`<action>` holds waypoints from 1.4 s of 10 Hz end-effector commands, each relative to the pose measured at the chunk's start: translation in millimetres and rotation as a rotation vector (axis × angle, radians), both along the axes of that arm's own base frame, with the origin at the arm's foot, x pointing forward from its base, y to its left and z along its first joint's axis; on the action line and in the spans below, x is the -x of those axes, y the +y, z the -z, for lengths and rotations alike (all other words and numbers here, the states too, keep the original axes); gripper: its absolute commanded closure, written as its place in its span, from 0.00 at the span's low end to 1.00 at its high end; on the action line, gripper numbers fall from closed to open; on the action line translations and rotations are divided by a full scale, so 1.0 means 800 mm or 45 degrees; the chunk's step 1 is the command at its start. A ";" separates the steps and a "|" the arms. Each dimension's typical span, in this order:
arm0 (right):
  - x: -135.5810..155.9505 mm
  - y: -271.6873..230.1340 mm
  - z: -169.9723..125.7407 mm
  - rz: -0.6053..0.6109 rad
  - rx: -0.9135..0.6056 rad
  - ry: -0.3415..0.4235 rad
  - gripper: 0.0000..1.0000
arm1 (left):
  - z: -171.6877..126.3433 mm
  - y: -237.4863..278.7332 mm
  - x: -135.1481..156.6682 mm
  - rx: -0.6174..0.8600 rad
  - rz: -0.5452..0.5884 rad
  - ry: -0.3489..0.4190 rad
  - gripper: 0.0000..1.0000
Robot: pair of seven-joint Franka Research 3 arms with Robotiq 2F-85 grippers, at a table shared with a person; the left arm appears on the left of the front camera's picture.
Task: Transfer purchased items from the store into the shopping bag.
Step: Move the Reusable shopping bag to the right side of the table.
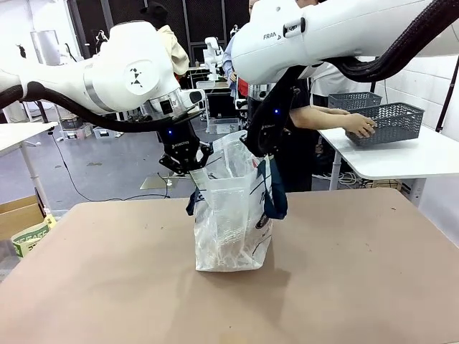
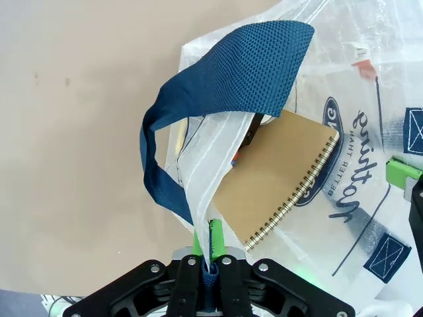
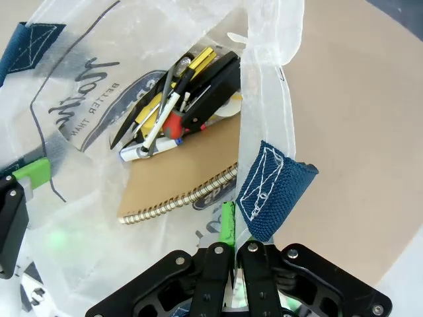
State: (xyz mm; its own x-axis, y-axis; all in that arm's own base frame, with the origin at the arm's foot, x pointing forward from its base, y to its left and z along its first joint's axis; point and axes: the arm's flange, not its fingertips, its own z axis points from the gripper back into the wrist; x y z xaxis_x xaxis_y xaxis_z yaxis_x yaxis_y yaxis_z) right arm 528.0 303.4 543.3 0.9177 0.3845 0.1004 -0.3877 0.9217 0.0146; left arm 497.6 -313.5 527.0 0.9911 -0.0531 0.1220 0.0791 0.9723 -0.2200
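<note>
The shopping bag [image 1: 233, 218] stands upright on the tan table's middle, its mouth held apart by both grippers. My left gripper [image 1: 192, 170] is shut on the bag's rim at a navy strap [image 2: 231, 72], as the left wrist view shows [image 2: 210, 232]. My right gripper [image 1: 252, 147] is shut on the opposite rim [image 3: 233, 231] beside the other strap [image 3: 272, 191]. Inside the bag lie purchased items: a flat tan spiral-bound pack [image 3: 185, 175] [image 2: 277, 178] and several pens and dark packets [image 3: 182, 109]. The store, a dark grey basket [image 1: 393, 123], sits on a white side table, with a person's hand [image 1: 361, 127] on it.
A second grey basket [image 1: 353, 100] stands behind the first on the white side table [image 1: 416, 161] at the back right. The tan table [image 1: 107, 287] lies bare around the bag. A cardboard box [image 1: 18, 215] sits on the floor at the left.
</note>
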 end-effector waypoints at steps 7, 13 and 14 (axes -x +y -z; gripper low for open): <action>-0.007 0.031 -0.008 0.059 -0.122 -0.120 1.00 | -0.015 -0.034 0.010 0.115 0.115 -0.056 1.00; -0.027 0.051 -0.011 0.058 -0.180 -0.171 1.00 | -0.019 -0.057 0.011 0.152 0.176 -0.046 1.00; -0.029 0.052 -0.008 0.051 -0.182 -0.157 1.00 | -0.020 -0.052 0.011 0.138 0.143 -0.052 1.00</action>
